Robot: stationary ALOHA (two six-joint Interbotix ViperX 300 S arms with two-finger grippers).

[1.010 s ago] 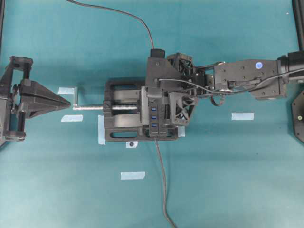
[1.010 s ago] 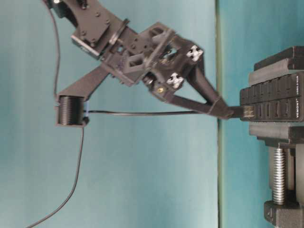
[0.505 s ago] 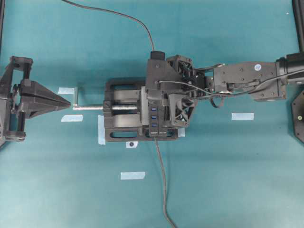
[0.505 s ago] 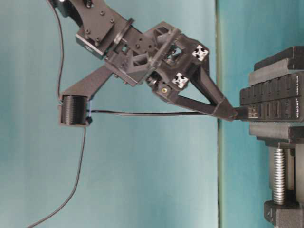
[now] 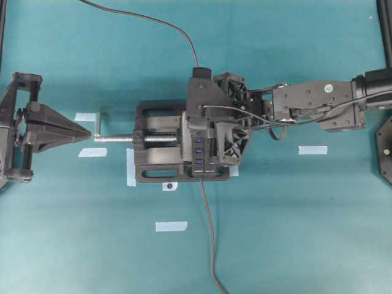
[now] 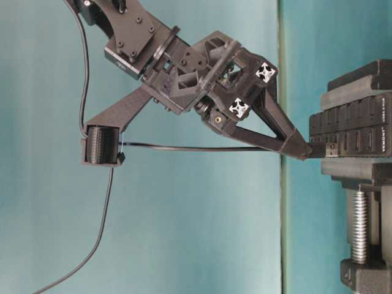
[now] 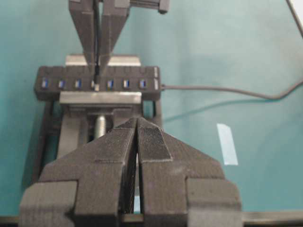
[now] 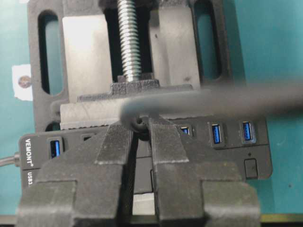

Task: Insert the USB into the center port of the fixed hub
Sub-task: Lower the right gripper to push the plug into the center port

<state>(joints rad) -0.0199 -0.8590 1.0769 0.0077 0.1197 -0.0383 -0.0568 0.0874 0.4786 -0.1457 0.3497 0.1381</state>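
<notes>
Light, rigid USB [image 6: 329, 149] on a limp, dragging cable [image 6: 196, 147], best pinched on the plug's short body: clamped between the right gripper's [image 6: 301, 149] closed tips, metal nose projecting onto the center port [image 7: 95, 84] of the vise-held fixed hub [image 7: 99, 83]; left gripper [image 7: 138, 142] closed, empty.

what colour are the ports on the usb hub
Blue: the ports on the black hub show best in the left wrist view.

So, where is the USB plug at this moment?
In the table-level view, the USB sits at the right gripper tips, its metal end at the fixed hub face, right of centre.
</notes>
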